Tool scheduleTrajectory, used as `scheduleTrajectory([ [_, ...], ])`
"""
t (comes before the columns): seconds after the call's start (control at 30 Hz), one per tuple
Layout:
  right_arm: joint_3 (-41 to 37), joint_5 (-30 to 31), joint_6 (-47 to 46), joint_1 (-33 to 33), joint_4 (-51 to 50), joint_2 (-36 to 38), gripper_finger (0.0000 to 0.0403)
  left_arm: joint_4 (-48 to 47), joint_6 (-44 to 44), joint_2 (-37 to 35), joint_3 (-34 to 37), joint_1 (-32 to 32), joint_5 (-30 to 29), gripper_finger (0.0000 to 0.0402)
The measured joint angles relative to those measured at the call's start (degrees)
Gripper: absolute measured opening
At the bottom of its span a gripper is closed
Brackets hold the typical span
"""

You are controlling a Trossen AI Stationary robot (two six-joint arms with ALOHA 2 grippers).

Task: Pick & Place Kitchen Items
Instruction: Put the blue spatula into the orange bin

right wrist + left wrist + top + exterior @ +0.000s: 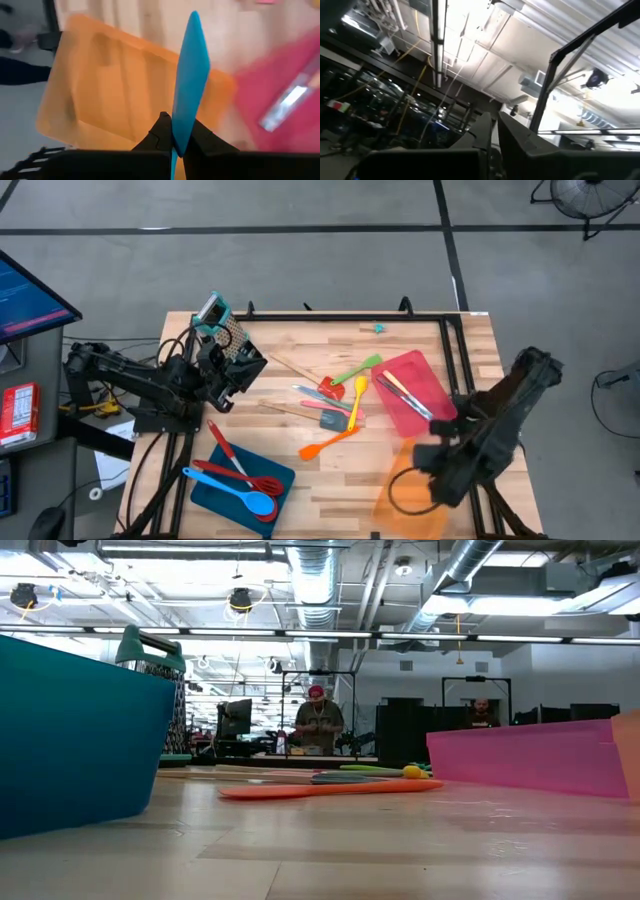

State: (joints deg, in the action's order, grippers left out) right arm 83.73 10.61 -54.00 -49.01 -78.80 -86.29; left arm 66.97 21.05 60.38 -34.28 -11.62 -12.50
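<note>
My right gripper (177, 125) hangs over the orange tray (110, 85) at the table's near right and is shut on a blue spatula (191, 70). In the high view its arm (470, 450) hides the spatula. More kitchen items lie loose mid-table: a green one (360, 368), a yellow one (358, 395), an orange one (330, 442), a red one (330, 388). My left gripper (495, 131) is shut with nothing between its fingers and tilts upward beside the metal grater (222, 328) at the far left. My right gripper pinches the blue spatula between its two fingers, near one end of the blade (179, 136). The fingers point down from above and the spatula runs on along them. It is lifted clear above the orange tray.
A blue tray (240, 485) at the near left holds two red utensils and a blue spoon (235, 492). A red tray (410, 392) at the right holds metal utensils. A black frame (455, 350) runs along the table's far and right sides. People stand in the room beyond.
</note>
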Motion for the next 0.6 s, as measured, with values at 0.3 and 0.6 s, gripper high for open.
scheduleTrajectory([
  [0.3, -2.44, -3.10, 11.27, -0.17, 3.82, -11.47, 0.0006, -0.06, 0.83, 0.00, 0.00, 0.00, 0.93, 0.0004],
  [0.6, -2.42, -3.21, 22.99, 1.06, 6.33, -19.34, 0.0011, -0.06, 0.68, 0.00, 0.00, 0.00, 0.93, 0.0004],
])
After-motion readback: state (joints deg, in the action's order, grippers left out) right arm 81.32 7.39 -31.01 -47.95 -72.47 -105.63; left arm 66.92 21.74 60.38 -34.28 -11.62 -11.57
